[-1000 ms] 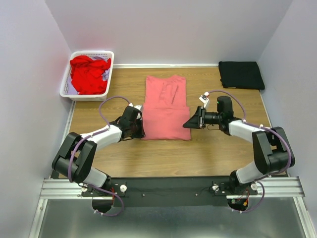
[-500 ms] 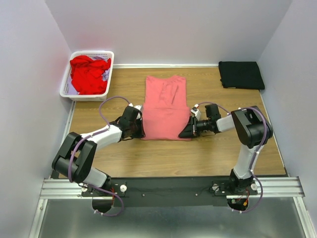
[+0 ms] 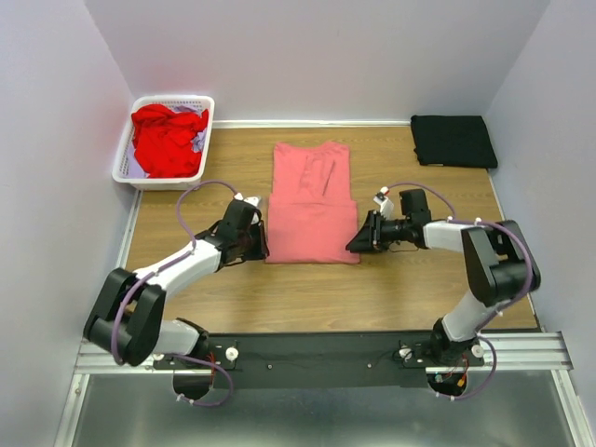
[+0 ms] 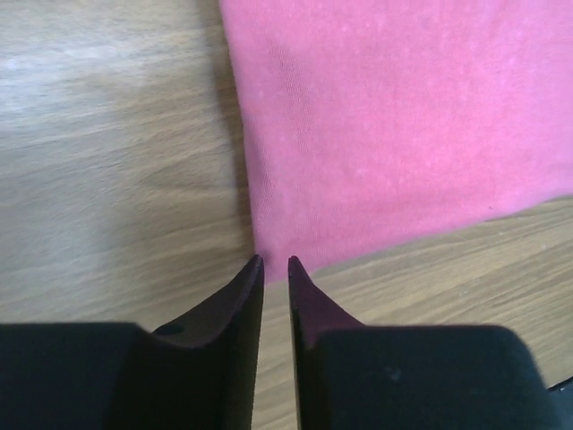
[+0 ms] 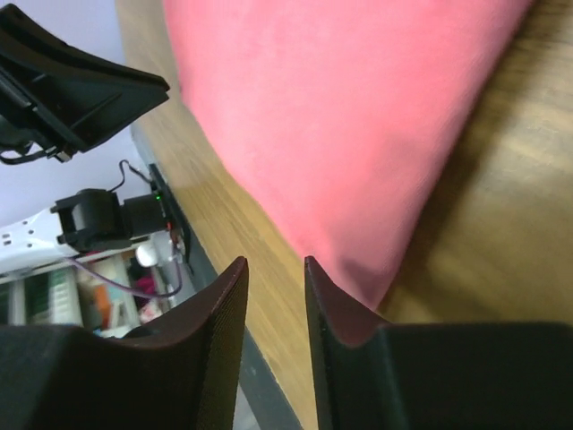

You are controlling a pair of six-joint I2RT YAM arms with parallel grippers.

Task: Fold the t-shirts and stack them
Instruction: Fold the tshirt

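Note:
A pink t-shirt (image 3: 312, 200) lies flat mid-table, its lower part folded up into a wider band. My left gripper (image 3: 264, 244) sits at the shirt's near left corner. In the left wrist view its jaws (image 4: 271, 260) stand a narrow gap apart, tips at the pink corner (image 4: 385, 125), with wood showing between them. My right gripper (image 3: 357, 244) is at the near right corner. In the right wrist view it (image 5: 273, 262) is slightly open over wood, and the pink cloth (image 5: 331, 116) lies just beside one finger. Neither holds cloth.
A white basket (image 3: 126, 149) at the back left holds crumpled red and lilac shirts (image 3: 168, 138). A folded black shirt (image 3: 453, 141) lies at the back right corner. Walls close in on three sides.
My right gripper swung in low to the shirt's near right corner and is still moving just beside it. My left gripper stayed at the near left corner while its arm shifted outward.

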